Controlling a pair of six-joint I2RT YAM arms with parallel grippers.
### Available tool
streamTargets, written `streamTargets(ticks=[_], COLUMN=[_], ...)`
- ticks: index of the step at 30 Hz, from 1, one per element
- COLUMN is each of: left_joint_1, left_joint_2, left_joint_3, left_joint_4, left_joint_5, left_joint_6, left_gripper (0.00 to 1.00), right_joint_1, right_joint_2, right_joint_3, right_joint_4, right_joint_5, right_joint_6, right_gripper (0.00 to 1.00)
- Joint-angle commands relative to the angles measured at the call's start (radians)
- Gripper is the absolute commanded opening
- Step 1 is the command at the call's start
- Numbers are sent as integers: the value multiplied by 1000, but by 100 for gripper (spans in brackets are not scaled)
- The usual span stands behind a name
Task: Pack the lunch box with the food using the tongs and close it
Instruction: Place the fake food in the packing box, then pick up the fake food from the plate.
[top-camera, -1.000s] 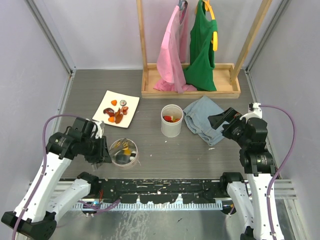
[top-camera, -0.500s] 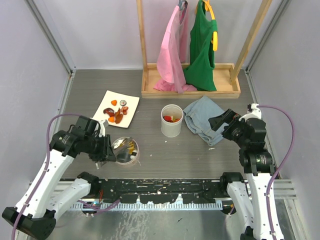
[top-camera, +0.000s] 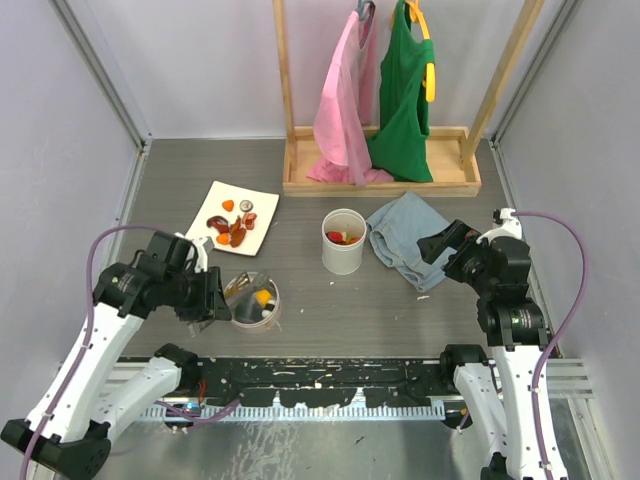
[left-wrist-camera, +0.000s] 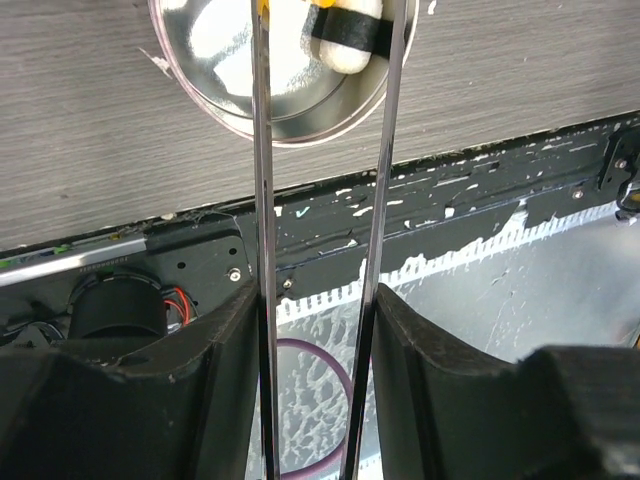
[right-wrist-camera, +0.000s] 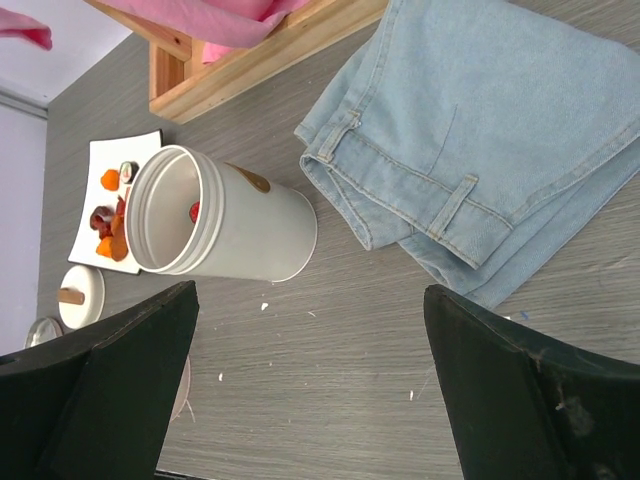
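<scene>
The left hand (left-wrist-camera: 315, 310) is grasping the tongs (left-wrist-camera: 262, 200), their tips hanging over the steel bowl (left-wrist-camera: 225, 60) at 8 o'clock on the surface. The right hand (right-wrist-camera: 310, 300) is waiting released near the jeans (right-wrist-camera: 500, 130). This is probably a drop-off, and the next move calls for swinging the tongs to 11 o'clock for the food (top-camera: 232, 228) on the plate (top-camera: 262, 205).

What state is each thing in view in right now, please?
Tongs: held, arms apart, reaching over the small bowl.
Left gripper: closed on the tongs.
Right gripper: open, empty.
White tub: upright, uncovered, food inside.
Plate: bearing food pieces.
Jeans: folded, lying flat.
Pink shirt, green shirt: hanging.
</scene>
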Motion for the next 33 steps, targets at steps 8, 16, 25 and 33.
streamTargets(ticks=[8,16,25,33], left_joint_1=[-3,-4,-2,2], left_joint_2=[-77,27,241,499], left_joint_3=[186,235,327,454], left_joint_4=[-53,-21,60,78], left_joint_5=[-154,-255,-321,-383], left_joint_6=[16,72,231,350], left_gripper=[42,43,43,40], right_joint_1=[6,6,6,6], right_joint_2=[-5,-20,-56,-48], right_joint_3=[-1,9,22,57], right_joint_4=[36,1,-52,-44], right_joint_5=[29,35,52,32], right_joint_6=[-28,-33,-49,-37], right_gripper=[100,100,100,100])
